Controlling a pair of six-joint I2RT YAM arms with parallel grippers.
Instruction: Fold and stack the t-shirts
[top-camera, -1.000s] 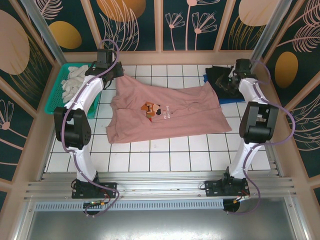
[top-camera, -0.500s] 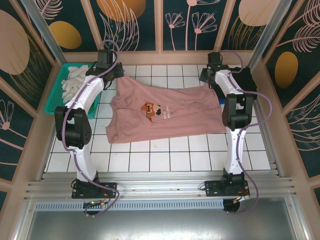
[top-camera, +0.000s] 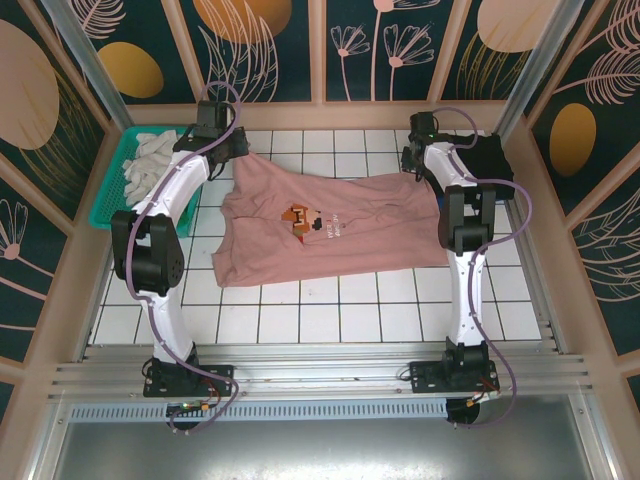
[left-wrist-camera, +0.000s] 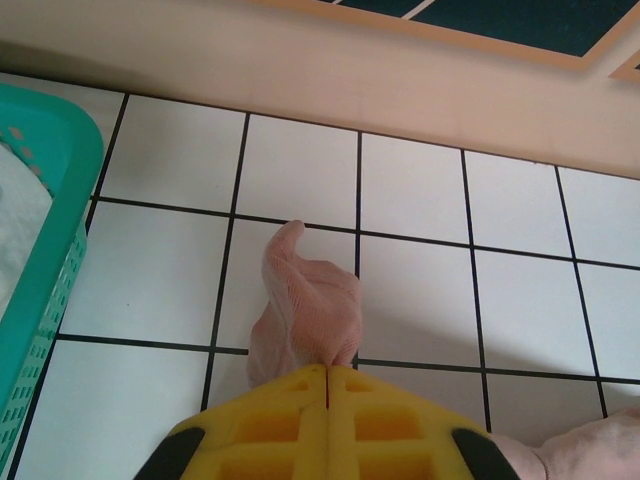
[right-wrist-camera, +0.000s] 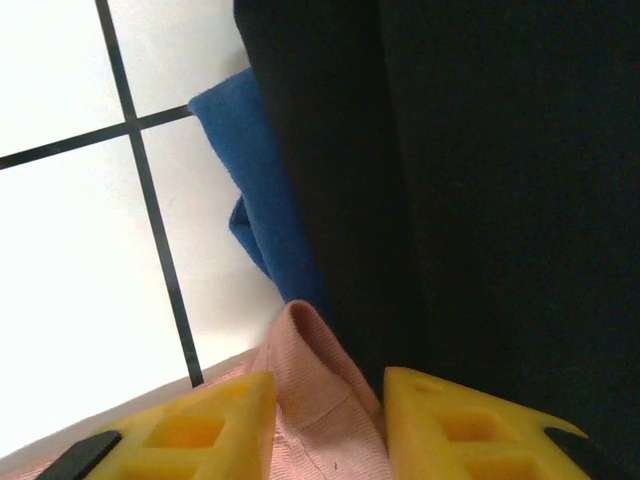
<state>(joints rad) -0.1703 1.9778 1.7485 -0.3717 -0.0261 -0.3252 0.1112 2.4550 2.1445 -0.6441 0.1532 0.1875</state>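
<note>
A dusty-pink t-shirt (top-camera: 330, 225) with a small brown-orange print lies spread across the white tiles. My left gripper (top-camera: 228, 150) is at the shirt's far left corner. In the left wrist view that gripper (left-wrist-camera: 328, 368) is shut on a pinch of pink cloth (left-wrist-camera: 300, 300). My right gripper (top-camera: 415, 162) is at the shirt's far right corner. In the right wrist view its fingers (right-wrist-camera: 330, 385) stand apart with a rounded fold of pink cloth (right-wrist-camera: 320, 400) between them. A black t-shirt (right-wrist-camera: 480, 200) lies on a blue one (right-wrist-camera: 255, 170) just beyond.
A teal lattice basket (top-camera: 110, 190) holding white cloth (top-camera: 150, 160) stands at the far left, and its rim (left-wrist-camera: 60, 200) is close to my left gripper. The black pile (top-camera: 490, 160) fills the far right corner. A wooden wall runs along the back.
My right arm swung left from the black pile to the pink shirt's far right corner, and its fingers now straddle a fold of it. The left gripper has kept its hold.
</note>
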